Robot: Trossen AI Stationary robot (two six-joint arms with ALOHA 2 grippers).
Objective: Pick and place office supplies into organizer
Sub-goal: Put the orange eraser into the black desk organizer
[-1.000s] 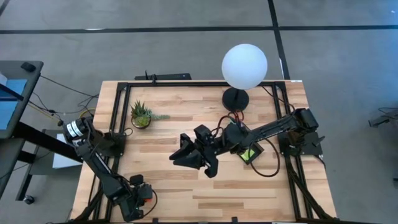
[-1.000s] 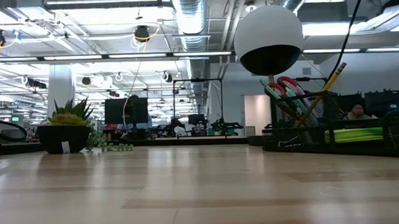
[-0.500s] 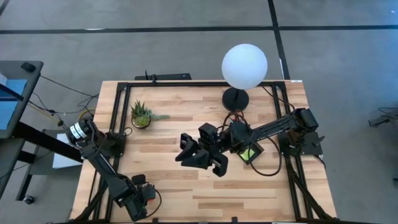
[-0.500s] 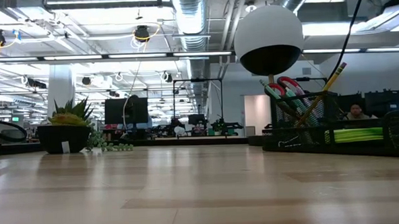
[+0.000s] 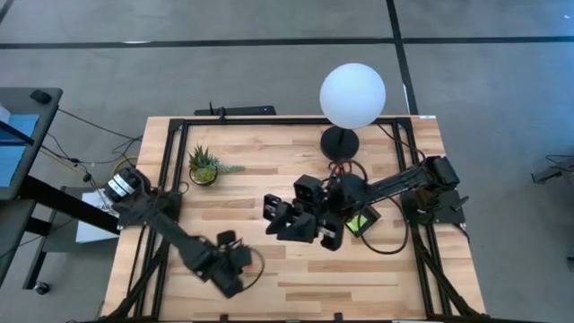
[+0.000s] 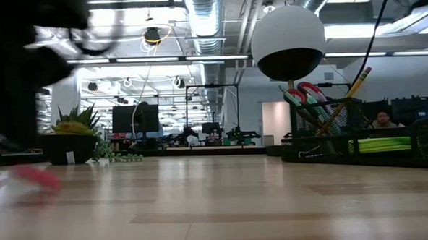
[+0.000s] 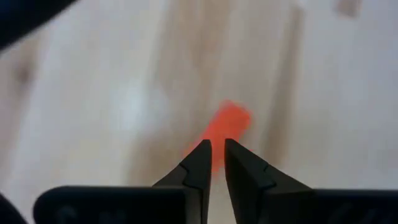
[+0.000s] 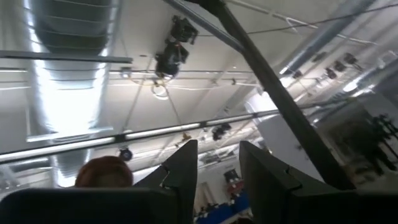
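Since the earlier frame, the left gripper [image 5: 231, 269] has been carried inward from the table's front-left corner, fingers pinched on a small red-orange piece [image 7: 225, 127]. One black mesh organizer [image 6: 359, 139] holds red-handled scissors [image 6: 307, 96], one pencil [image 6: 350, 89], a lime-green pad [image 6: 381, 144]. The right gripper [image 5: 291, 220] is raised, fingers apart.

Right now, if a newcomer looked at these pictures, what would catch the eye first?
The white globe lamp at the table's far edge stands out first. Next, the left claw is nearly closed on a small red-orange piece. The right claw hangs open above mid-table, beside the black organizer holding red-handled scissors.
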